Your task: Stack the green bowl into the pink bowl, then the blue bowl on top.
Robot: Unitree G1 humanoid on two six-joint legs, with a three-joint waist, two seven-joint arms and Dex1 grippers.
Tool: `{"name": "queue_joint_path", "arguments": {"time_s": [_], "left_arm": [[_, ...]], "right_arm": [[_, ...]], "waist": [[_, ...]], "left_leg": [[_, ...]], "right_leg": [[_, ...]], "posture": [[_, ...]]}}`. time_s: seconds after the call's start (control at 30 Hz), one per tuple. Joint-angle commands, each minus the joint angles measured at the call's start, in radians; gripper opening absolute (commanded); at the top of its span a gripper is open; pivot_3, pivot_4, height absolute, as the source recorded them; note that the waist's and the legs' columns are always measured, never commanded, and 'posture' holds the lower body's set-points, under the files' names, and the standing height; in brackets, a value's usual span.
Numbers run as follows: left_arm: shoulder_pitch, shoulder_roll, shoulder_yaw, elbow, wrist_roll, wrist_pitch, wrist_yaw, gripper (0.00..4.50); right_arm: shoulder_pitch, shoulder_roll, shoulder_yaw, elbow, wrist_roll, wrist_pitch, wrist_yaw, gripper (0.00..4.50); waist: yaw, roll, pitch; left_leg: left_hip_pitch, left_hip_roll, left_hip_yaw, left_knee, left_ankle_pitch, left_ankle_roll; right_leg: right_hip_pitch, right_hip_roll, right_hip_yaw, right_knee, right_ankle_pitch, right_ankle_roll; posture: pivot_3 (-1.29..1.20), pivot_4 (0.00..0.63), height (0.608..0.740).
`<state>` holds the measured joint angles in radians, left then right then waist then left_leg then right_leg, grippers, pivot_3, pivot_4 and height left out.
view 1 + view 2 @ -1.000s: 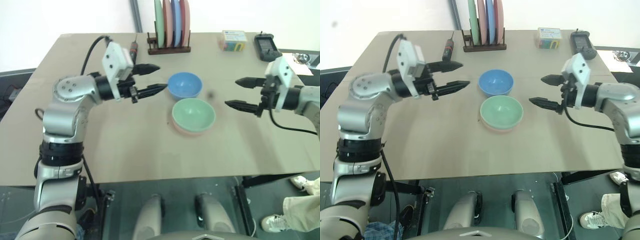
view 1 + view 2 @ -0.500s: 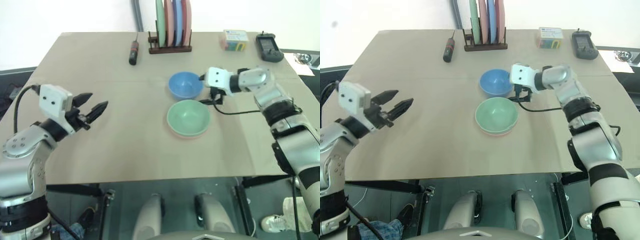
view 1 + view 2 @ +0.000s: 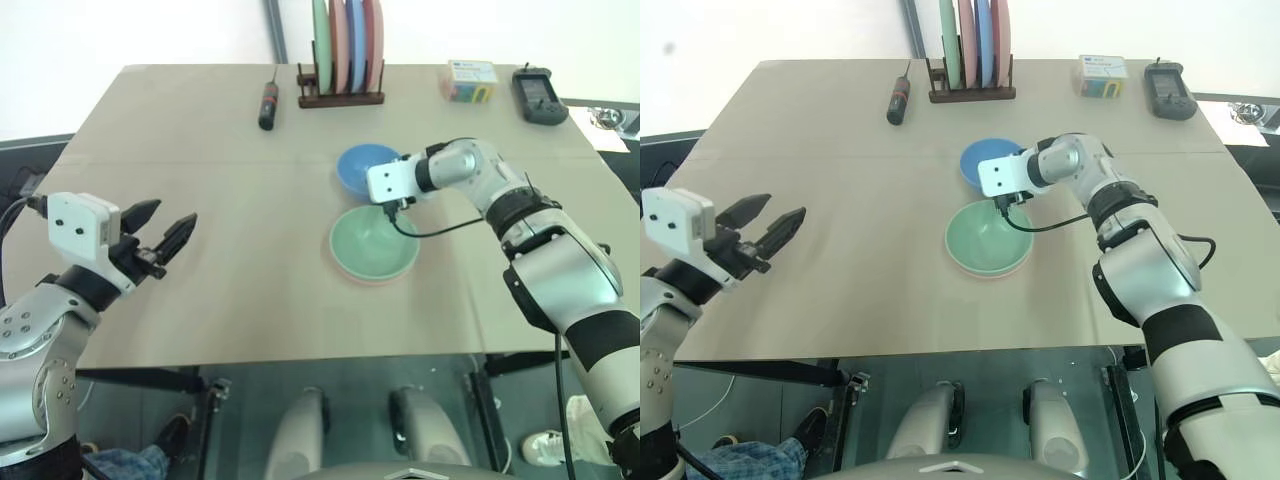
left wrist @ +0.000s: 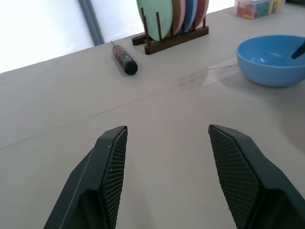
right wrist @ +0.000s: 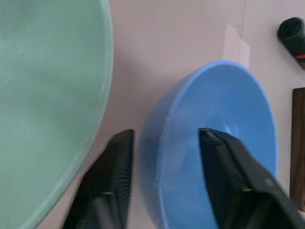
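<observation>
Astride the upright blue bowl [image 5: 214, 143] rim, right claw [image 5: 164, 176].

Blue bowl [image 5: 224, 143]: smooth, plastic-looking, faint sheen; its wall sits between the right gripper [image 5: 167, 186] fingers, one finger inside the rim, one outside. Green bowl [image 5: 43, 95]: smooth, matt, fine speckling, just beside the outer finger. Pink bowl [image 3: 340, 272]: a thin smooth rim under the green one. Table [image 4: 162, 114]: matt beige, slight reflection ahead of the left gripper [image 4: 167, 176]. Left fingers [image 4: 112, 167]: black, pads cross-hatched and rough. Rack [image 4: 174, 38]: dark wood. Plates [image 4: 157, 14]: smooth, matt. Screwdriver [image 4: 125, 59]: black handle, glossy.
</observation>
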<state>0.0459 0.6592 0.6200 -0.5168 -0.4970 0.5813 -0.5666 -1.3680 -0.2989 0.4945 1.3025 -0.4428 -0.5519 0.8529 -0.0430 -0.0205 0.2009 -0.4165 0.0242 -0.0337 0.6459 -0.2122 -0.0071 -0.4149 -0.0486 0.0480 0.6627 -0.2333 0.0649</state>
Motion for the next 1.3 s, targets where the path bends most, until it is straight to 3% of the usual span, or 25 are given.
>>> {"name": "queue_joint_path", "arguments": {"time_s": [0.03,0.07,0.1,0.4,0.43,0.57,0.67,0.77,0.93,1.17,1.3], "left_arm": [[0.006,0.007,0.033,-0.052,-0.019,-0.011,0.019,2.9],[0.006,0.008,0.031,-0.052,-0.021,-0.014,0.022,2.9],[0.006,0.009,0.03,-0.052,-0.022,-0.015,0.024,2.9],[-0.015,0.024,-0.005,-0.021,-0.024,-0.024,0.017,2.9],[-0.02,0.027,-0.01,-0.016,-0.025,-0.026,0.013,2.9],[-0.048,0.044,-0.044,0.018,-0.023,-0.036,-0.012,2.9],[-0.08,0.056,-0.082,0.056,-0.012,-0.05,-0.036,2.9],[-0.113,0.064,-0.114,0.095,-0.006,-0.066,-0.051,2.9],[-0.174,0.078,-0.172,0.16,0.001,-0.089,-0.082,2.9],[-0.238,0.092,-0.222,0.224,0.014,-0.106,-0.115,2.9],[-0.261,0.101,-0.236,0.247,0.015,-0.109,-0.124,2.9]], "right_arm": [[-0.045,0.002,-0.01,0.008,-0.022,0.011,-0.033,0.66],[-0.045,0.003,-0.011,0.012,-0.028,0.017,-0.038,0.25],[-0.045,0.003,-0.014,0.015,-0.032,0.02,-0.042,0.11],[-0.056,-0.011,-0.04,0.009,-0.029,-0.001,-0.033,0.11],[-0.063,-0.018,-0.053,0.002,-0.013,-0.012,-0.009,0.11],[-0.08,-0.062,-0.167,-0.099,0.167,-0.056,0.308,0.11],[-0.027,-0.108,-0.227,-0.331,0.348,0.093,0.606,0.11],[0.064,-0.182,-0.235,-0.647,0.499,0.348,0.744,0.11],[0.235,-0.354,-0.219,-1.195,0.752,0.789,0.762,0.11],[0.385,-0.435,-0.247,-1.49,0.84,1.005,0.702,0.11],[0.416,-0.447,-0.251,-1.53,0.836,1.034,0.663,1.42]], "waist": [[-0.001,0.0,0.0],[-0.002,0.0,0.0],[-0.002,0.0,0.0],[-0.002,0.0,0.0],[-0.002,0.0,0.0],[-0.001,0.001,0.0],[-0.001,0.001,0.0],[0.002,0.0,0.0],[0.013,0.001,0.0],[0.004,0.0,0.0],[0.003,0.0,0.0]], "left_leg": [[0.0,0.0,0.0,0.0,0.0,0.0],[0.0,0.0,0.0,0.0,0.0,0.0],[0.0,0.0,0.0,0.0,0.0,0.0],[0.0,0.0,0.0,-0.001,0.0,0.0],[0.0,0.0,0.0,-0.001,0.0,0.0],[0.0,0.0,0.0,-0.001,0.0,0.0],[0.0,0.0,0.0,-0.001,0.0,0.0],[0.0,0.0,-0.001,-0.002,0.0,0.0],[0.0,-0.001,-0.003,-0.002,0.0,0.0],[0.001,0.0,-0.002,-0.001,0.0,0.0],[0.0,0.0,0.0,0.001,0.0,0.0]], "right_leg": [[0.0,0.0,0.0,0.0,0.0,0.0],[0.0,0.0,0.0,0.0,0.0,0.0],[0.0,0.0,0.0,0.0,0.0,0.0],[0.0,0.0,0.0,0.0,0.0,0.0],[0.0,0.0,0.0,0.0,0.0,0.0],[0.0,0.0,0.0,0.0,0.0,0.0],[0.0,0.0,0.0,-0.001,0.0,0.0],[0.0,0.0,-0.002,0.0,0.0,0.0],[0.001,-0.002,-0.004,-0.001,0.0,0.0],[0.002,0.0,-0.004,0.0,0.0,0.0],[0.001,-0.001,-0.002,0.0,0.0,0.0]], "posture": [[0.0,0.15,0.74],[0.0,0.15,0.74],[0.0,0.15,0.74],[0.0,0.15,0.74],[0.0,0.15,0.74],[0.0,0.15,0.74],[0.0,0.15,0.74],[0.0,0.15,0.74],[0.0,0.15,0.74],[0.0,0.15,0.74],[0.0,0.15,0.74]]}}
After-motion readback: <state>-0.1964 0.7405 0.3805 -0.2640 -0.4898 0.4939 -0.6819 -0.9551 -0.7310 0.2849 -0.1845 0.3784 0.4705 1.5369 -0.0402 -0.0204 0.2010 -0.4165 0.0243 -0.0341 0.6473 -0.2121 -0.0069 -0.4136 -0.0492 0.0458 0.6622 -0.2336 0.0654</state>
